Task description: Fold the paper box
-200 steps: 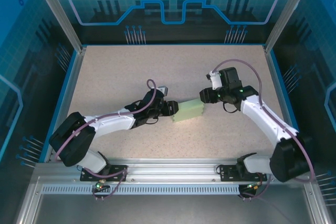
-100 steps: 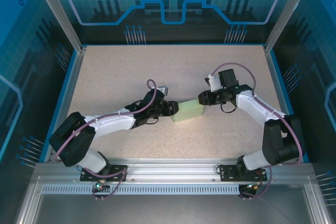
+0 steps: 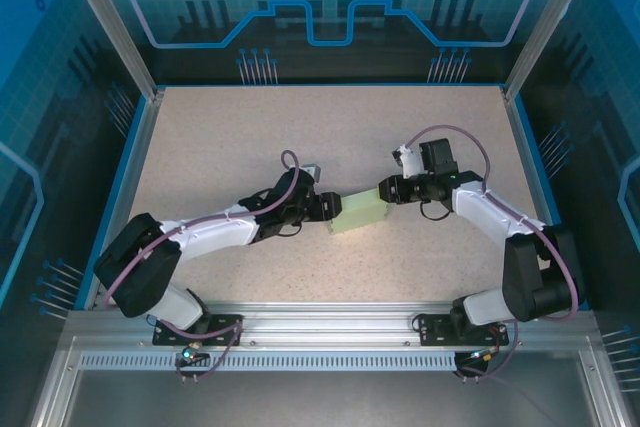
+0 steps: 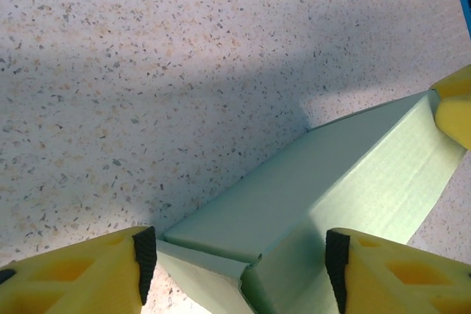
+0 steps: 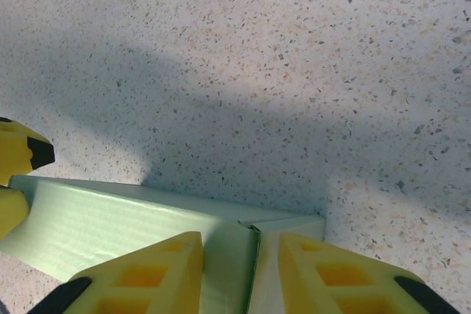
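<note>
The paper box [image 4: 346, 182] is showing thin, matt mint-green card, faintly ribbed. The table [image 5: 294, 49] is looking smooth and speckled, like stone-effect laminate. The fingers [image 4: 81, 277] of the left hand [image 4: 241, 259] are reading as matt yellow plastic, black-tipped. At 6 o'clock, a rail [image 3: 330, 329] is gleaming as brushed metal.

Folded pale mint paper box [image 3: 358, 213]

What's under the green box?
The speckled table lies beneath the green box. The patch right under it is covered, so nothing there can be seen.
</note>
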Robot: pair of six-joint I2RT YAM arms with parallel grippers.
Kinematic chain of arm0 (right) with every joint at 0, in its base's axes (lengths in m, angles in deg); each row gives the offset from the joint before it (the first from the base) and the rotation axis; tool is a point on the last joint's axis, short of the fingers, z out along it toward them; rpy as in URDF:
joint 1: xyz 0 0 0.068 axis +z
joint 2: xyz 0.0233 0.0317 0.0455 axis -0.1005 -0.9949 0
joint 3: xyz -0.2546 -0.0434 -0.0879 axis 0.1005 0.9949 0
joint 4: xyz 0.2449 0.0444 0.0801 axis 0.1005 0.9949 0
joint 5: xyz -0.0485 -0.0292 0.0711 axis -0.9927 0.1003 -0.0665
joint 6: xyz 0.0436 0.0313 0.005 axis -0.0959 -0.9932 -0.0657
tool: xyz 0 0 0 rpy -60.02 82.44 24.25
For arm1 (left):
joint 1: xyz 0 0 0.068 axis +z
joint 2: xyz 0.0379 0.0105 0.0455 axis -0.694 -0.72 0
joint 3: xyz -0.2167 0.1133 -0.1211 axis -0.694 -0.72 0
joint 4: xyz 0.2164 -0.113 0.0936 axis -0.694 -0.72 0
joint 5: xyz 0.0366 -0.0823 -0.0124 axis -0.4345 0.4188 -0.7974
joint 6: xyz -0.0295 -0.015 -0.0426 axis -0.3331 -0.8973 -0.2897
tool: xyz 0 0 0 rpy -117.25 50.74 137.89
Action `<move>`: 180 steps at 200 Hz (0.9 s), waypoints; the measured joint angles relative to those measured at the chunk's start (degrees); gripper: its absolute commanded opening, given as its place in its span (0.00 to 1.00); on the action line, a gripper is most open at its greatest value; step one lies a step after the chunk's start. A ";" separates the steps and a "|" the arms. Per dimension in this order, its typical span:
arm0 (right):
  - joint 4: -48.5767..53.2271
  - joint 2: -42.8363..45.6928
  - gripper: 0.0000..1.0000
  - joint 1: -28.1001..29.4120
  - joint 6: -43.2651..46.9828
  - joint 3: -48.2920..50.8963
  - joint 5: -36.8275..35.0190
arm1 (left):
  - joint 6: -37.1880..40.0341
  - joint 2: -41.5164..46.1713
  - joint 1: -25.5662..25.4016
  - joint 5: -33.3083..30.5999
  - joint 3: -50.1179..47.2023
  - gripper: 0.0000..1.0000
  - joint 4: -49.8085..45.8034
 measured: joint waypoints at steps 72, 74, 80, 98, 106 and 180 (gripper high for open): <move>0.24 0.33 0.34 0.28 -0.20 0.00 -0.96 | -1.38 4.20 -0.20 1.33 -1.81 0.69 -1.77; 0.24 0.33 0.34 0.31 -0.20 0.00 -0.98 | -1.46 4.31 -0.20 1.36 -2.01 0.68 -1.77; 0.24 0.33 0.35 0.42 -0.20 0.00 -1.09 | -1.77 4.39 -0.24 1.60 -2.40 0.66 -1.73; 0.26 0.33 0.37 0.46 -0.22 0.00 -1.40 | -2.89 4.35 -0.28 2.03 -3.41 0.61 -1.79; 0.35 0.33 0.38 0.46 -0.20 -0.02 -1.44 | -3.04 4.26 -0.28 2.27 -3.56 0.58 -1.62; 5.38 2.16 0.46 1.66 -0.15 -1.86 -4.42 | -4.55 3.10 -0.28 4.22 -3.56 0.39 1.99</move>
